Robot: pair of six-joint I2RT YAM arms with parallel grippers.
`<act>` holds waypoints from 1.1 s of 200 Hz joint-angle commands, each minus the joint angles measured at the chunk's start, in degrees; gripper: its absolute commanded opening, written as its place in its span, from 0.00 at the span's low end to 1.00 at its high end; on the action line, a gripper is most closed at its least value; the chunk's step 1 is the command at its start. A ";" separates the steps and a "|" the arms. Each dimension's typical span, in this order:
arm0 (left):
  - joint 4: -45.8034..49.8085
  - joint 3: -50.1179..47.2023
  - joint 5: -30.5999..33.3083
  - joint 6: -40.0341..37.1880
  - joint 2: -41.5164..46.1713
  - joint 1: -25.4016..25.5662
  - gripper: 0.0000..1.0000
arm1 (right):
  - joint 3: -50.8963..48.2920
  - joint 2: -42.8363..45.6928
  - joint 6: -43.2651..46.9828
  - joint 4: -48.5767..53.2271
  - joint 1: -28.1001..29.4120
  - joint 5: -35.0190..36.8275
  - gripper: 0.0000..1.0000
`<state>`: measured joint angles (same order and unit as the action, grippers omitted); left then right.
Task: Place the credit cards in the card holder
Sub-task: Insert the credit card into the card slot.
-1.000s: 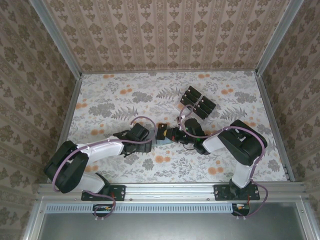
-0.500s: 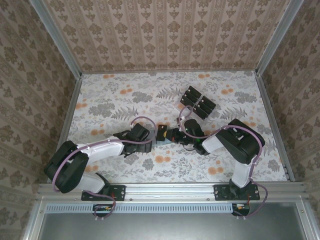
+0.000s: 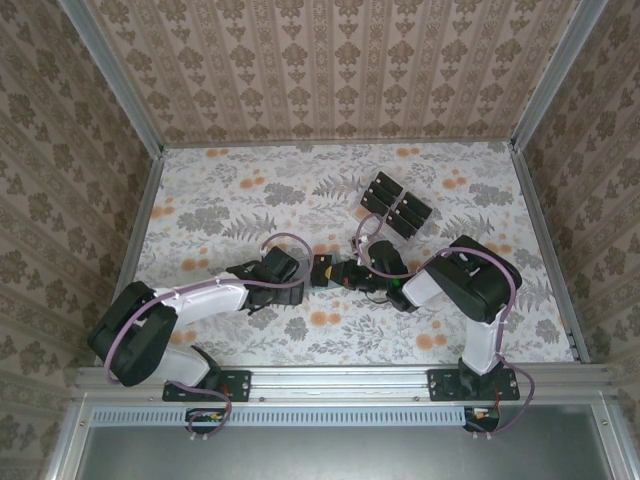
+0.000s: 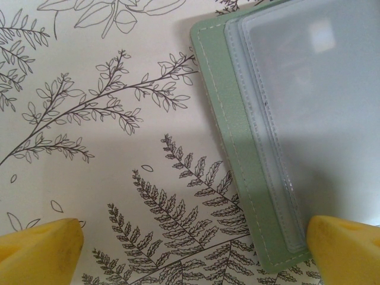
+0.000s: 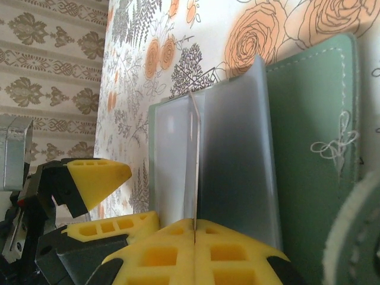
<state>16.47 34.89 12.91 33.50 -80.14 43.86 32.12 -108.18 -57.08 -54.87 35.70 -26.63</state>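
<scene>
Card holder (image 5: 309, 148) position: open on the table (image 3: 230, 210), between the two grippers.

We found the right gripper (image 5: 195, 225) clamped on a black card. Its yellow fingers met on the card, seen edge-on, and a clear sleeve stood up from the green cover. The left gripper (image 4: 193, 252) stood open, its fingertips (image 4: 41, 240) wide apart. One tip lay at a corner of the cover, the other over bare cloth.

Against the top view of one second before, the right gripper had hardly moved, but its forearm had shifted left. The left arm had kept its pose.

The left wrist view showed us the cover's stitched seam and the sleeves lying flat in a stack. The right wrist view showed the raised sleeve, a loose thread (image 5: 335, 145) on the stitching, and the left gripper's spread fingers beyond the holder. The top view showed the other credit cards (image 3: 397, 206) as a dark cluster farther back on the table, well apart from the holder. We could not tell their number.
</scene>
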 commanded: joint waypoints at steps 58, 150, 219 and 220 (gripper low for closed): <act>2.43 -0.90 1.53 0.47 -0.50 0.07 1.00 | 0.94 -3.17 -0.80 -1.20 -1.62 -6.88 0.00; 2.33 -0.84 1.46 0.25 -0.37 0.09 1.00 | 7.12 -4.99 2.89 11.45 -2.57 -12.92 0.00; 2.33 -0.82 1.57 0.17 -0.37 0.02 1.00 | 7.81 -6.78 2.32 11.98 -2.92 -14.45 0.00; 2.34 -0.80 1.54 0.17 -0.37 0.06 1.00 | 7.80 -6.74 2.32 11.98 -2.96 -14.43 0.00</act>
<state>16.47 34.89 12.91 33.50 -80.14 43.86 39.75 -113.01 -55.70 -46.44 32.91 -39.11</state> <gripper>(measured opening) 0.997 0.064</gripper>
